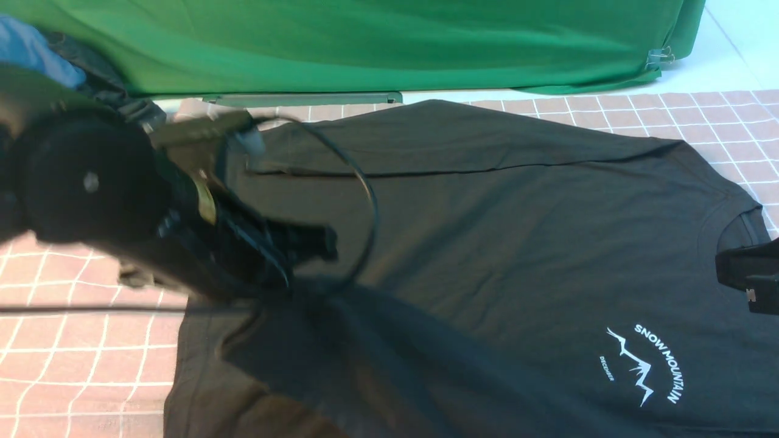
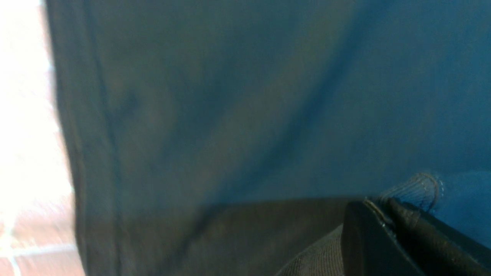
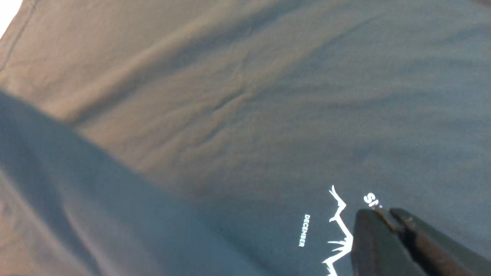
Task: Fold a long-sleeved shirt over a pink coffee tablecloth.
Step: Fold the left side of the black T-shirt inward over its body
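Observation:
The black long-sleeved shirt (image 1: 487, 231) lies spread across the pink coffee tablecloth (image 1: 79, 359), chest up, its white SNOW MOUNTAIN print (image 1: 645, 365) at the near right. My left gripper (image 1: 316, 246) hangs over the shirt's left part, where the cloth rises in a small tent. Seen from the left wrist, this gripper (image 2: 378, 205) is shut on a ribbed cuff (image 2: 420, 188) of the shirt. My right gripper (image 1: 727, 271) sits near the collar at the right edge. From the right wrist, it (image 3: 383, 212) is shut just above the print (image 3: 339, 226), with nothing in it.
A green backdrop cloth (image 1: 365, 42) hangs along the back. A blue garment (image 1: 36, 55) and a darker one sit at the far left behind my left arm. A black cable (image 1: 365, 201) loops from that arm over the shirt.

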